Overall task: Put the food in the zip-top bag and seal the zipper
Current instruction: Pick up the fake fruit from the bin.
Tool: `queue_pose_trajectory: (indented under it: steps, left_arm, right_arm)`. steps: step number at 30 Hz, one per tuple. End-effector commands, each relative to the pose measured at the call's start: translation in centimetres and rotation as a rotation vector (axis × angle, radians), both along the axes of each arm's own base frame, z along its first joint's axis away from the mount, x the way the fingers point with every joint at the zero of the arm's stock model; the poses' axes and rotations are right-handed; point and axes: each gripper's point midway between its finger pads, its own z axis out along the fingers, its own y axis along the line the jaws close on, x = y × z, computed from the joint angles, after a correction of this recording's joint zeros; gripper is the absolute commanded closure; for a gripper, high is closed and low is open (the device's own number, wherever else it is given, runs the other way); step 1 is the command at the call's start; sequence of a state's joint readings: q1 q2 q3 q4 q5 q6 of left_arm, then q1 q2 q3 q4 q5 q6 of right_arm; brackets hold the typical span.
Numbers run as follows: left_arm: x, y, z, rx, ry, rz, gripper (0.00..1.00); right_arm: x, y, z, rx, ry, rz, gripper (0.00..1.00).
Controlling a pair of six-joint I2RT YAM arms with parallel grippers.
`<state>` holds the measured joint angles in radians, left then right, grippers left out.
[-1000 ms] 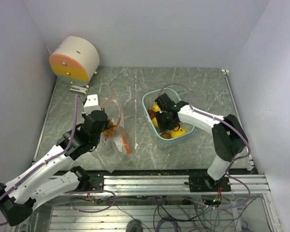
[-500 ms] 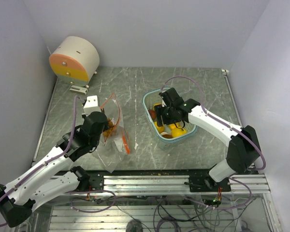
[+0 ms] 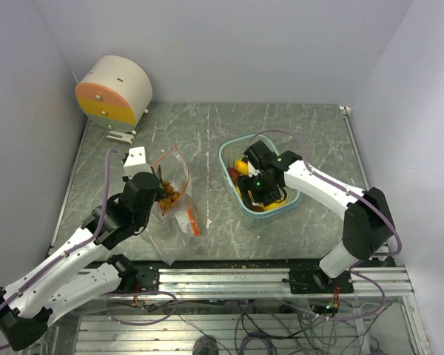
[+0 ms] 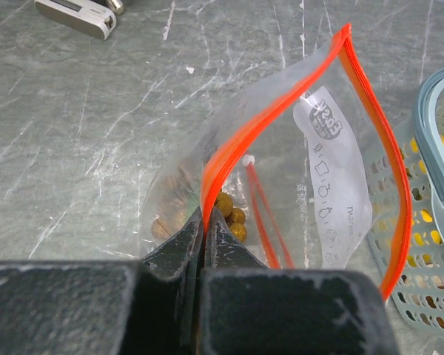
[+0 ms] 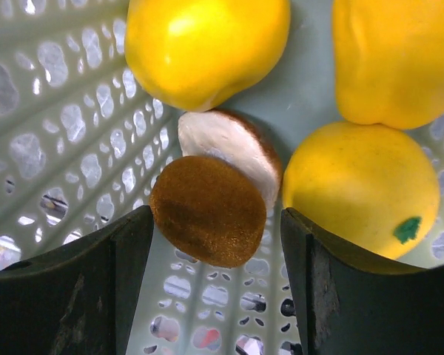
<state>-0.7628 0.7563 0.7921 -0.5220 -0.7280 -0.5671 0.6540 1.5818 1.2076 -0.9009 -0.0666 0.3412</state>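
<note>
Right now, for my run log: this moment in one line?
left claw: shut on zip-top bag | right claw: open around brown food in basket | zipper: unsealed

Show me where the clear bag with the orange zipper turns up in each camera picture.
Top external: the zip-top bag is left of centre, left of the light-blue basket.
Left wrist: it fills the middle, mouth open, the left gripper pinching its orange rim.
Right wrist: not in it.
Shared landmark: the light-blue basket, at the left wrist view's right edge, its perforated wall filling the right wrist view.
</note>
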Motion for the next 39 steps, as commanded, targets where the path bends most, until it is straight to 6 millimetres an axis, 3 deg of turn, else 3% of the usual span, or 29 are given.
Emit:
queue_pose_trajectory:
  steps: [1, 6, 10, 15, 18, 20, 26, 31, 34, 39]
  left_arm:
    - [-0.2, 0.1, 0.8, -0.042, -0.023, 0.007, 0.93]
    - [-0.3, 0.4, 0.8, -0.044, -0.022, 0.015, 0.93]
    - [-0.3, 0.4, 0.8, -0.045, -0.026, 0.017, 0.93]
    - [-0.2, 0.4, 0.9, -0.042, -0.027, 0.020, 0.93]
    - [-0.3, 0.4, 1.0, -0.048, -0.031, 0.018, 0.93]
    - [-0.3, 0.4, 1.0, -0.050, -0.032, 0.018, 0.93]
    - [-0.3, 0.4, 1.2, -0.055, -0.036, 0.015, 0.93]
    - [-0.4, 0.5, 1.1, -0.060, -0.037, 0.017, 0.93]
    - [-0.5, 0.5, 0.9, -0.066, -0.038, 0.017, 0.93]
    - [-0.2, 0.1, 0.7, -0.066, -0.037, 0.010, 0.93]
  right_arm:
    - [-2.1, 0.4, -1.9, 0.024, 0.110, 0.077, 0.30]
    - [-3.8, 0.7, -4.1, 0.049, 0.199, 0.118, 0.30]
    - [-3.6, 0.6, -4.2, 0.041, 0.193, 0.104, 0.35]
    - [-3.1, 0.5, -3.6, 0.032, 0.169, 0.085, 0.67]
    - [-2.1, 0.9, -2.1, 0.045, 0.122, 0.061, 0.87]
    - [-1.1, 1.4, -0.4, 0.073, 0.074, 0.054, 0.93]
    - [1.4, 2.3, 4.8, 0.140, -0.077, 0.027, 0.98]
    - [1.1, 2.0, 4.5, 0.141, -0.075, 0.004, 0.99]
    - [1.9, 1.6, 5.6, 0.133, -0.126, -0.030, 1.00]
    - [4.2, 1.3, 10.4, 0.172, -0.287, -0.082, 1.00]
